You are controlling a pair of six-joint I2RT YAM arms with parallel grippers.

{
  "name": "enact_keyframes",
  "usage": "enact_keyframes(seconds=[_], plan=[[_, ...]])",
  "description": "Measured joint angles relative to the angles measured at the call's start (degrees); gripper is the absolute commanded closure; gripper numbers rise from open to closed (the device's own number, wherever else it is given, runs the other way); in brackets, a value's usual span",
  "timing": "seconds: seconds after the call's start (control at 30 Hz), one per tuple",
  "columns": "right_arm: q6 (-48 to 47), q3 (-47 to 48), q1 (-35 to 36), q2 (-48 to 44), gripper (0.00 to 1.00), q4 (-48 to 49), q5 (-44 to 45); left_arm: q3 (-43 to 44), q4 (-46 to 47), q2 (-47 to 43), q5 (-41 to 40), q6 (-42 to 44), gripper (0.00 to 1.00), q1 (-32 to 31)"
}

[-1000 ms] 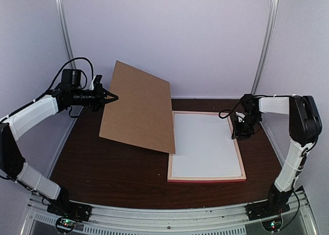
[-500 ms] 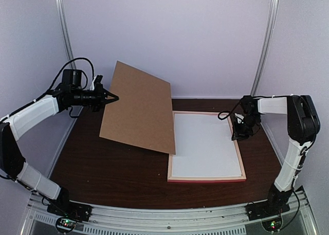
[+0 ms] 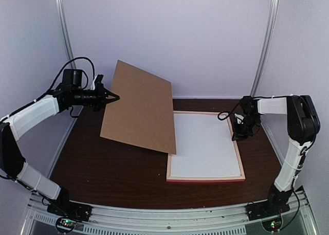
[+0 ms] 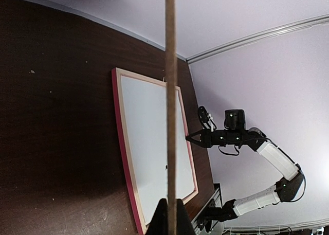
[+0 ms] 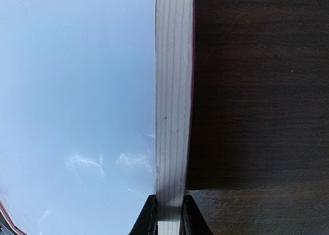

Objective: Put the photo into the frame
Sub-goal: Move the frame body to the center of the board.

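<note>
The frame (image 3: 205, 179) lies flat on the dark table, right of centre, with thin pink rails; a white sheet (image 3: 205, 145) fills its opening. The photo's printed side is not in view. My right gripper (image 3: 237, 134) is down at the frame's right rail. In the right wrist view its fingers (image 5: 169, 212) press both sides of the pale wood rail (image 5: 174, 91). My left gripper (image 3: 114, 97) is shut on the left edge of a plain brown backing board (image 3: 139, 109) and holds it tilted above the table. The left wrist view shows that board edge-on (image 4: 170, 91) between the fingers (image 4: 171, 217).
The brown board's lower right corner overhangs the frame's left rail (image 3: 171, 152). Bare dark tabletop (image 3: 103, 163) spreads to the left and in front. White walls with metal posts (image 3: 264, 44) close in the back and sides.
The right gripper's fingers have closed in on the frame's right rail, and the frame has shifted slightly left. The left arm and the board have stayed still.
</note>
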Motion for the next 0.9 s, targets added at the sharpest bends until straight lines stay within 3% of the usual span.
enact_keyframes(seconds=[0.53, 0.73, 0.9], plan=[[9.49, -1.27, 13.33, 0.2, 0.89, 8.0, -0.39, 0.0, 4.5, 2.6, -2.05, -1.09, 1.0, -5.35], [13.75, -1.64, 16.28, 0.52, 0.8, 11.15, -1.11, -0.04, 6.23, 4.48, -4.74, -2.47, 1.0, -8.81], [16.76, -2.05, 16.57, 0.52, 0.63, 12.94, -2.67, -1.09, 11.32, 5.31, -6.32, -5.25, 1.0, -11.43]])
